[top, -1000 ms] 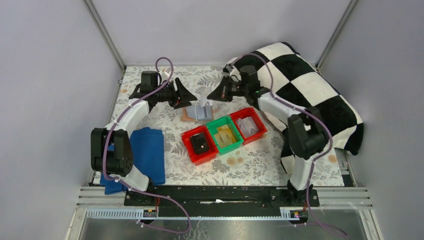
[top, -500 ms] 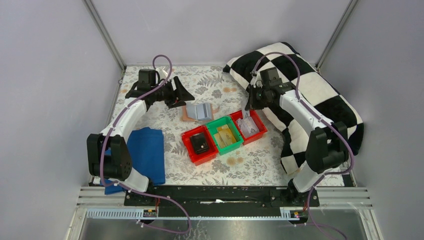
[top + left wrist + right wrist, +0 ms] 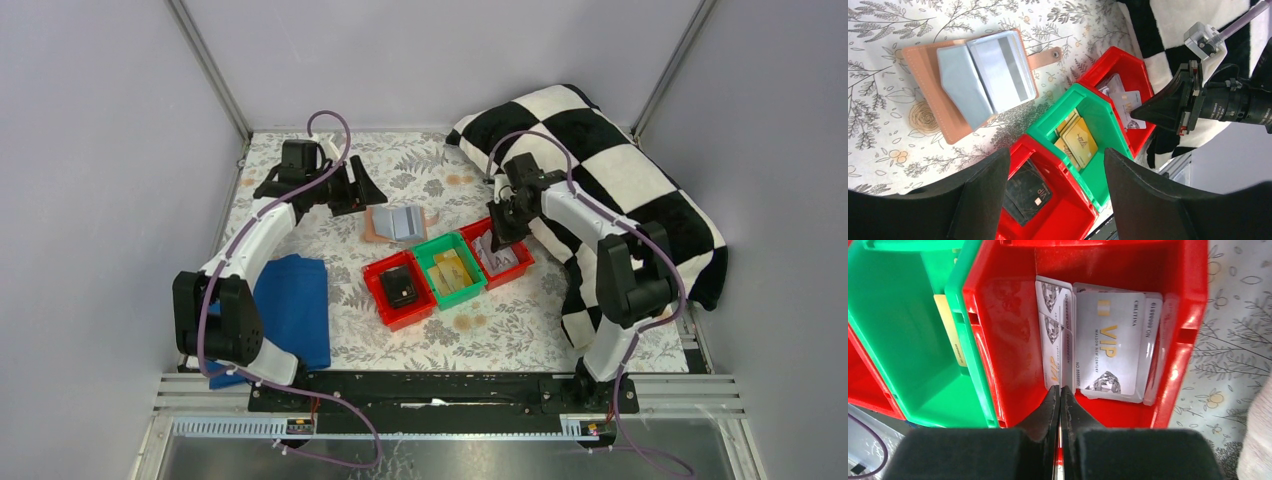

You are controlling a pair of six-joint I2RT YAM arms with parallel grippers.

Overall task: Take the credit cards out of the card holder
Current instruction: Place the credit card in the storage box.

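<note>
The salmon-pink card holder (image 3: 378,228) (image 3: 928,95) lies open on the floral table, with grey-white credit cards (image 3: 998,65) still in its slots. My left gripper (image 3: 362,192) (image 3: 1055,160) hovers open just left of it, touching nothing. My right gripper (image 3: 497,240) (image 3: 1060,389) is down in the right red bin (image 3: 525,258) (image 3: 1193,315). It is shut on the edge of a white credit card (image 3: 1055,335) (image 3: 1128,107). More white cards (image 3: 1113,345) lie flat in that bin.
A green bin (image 3: 432,252) holds gold cards (image 3: 1080,142). The left red bin (image 3: 380,300) holds a black card (image 3: 1025,192). A blue cloth (image 3: 295,310) lies front left. A black-and-white checkered cushion (image 3: 620,180) fills the right side.
My right arm has swung from the card holder over to the right red bin and lowered into it. My left gripper has opened wider and stayed beside the holder.
</note>
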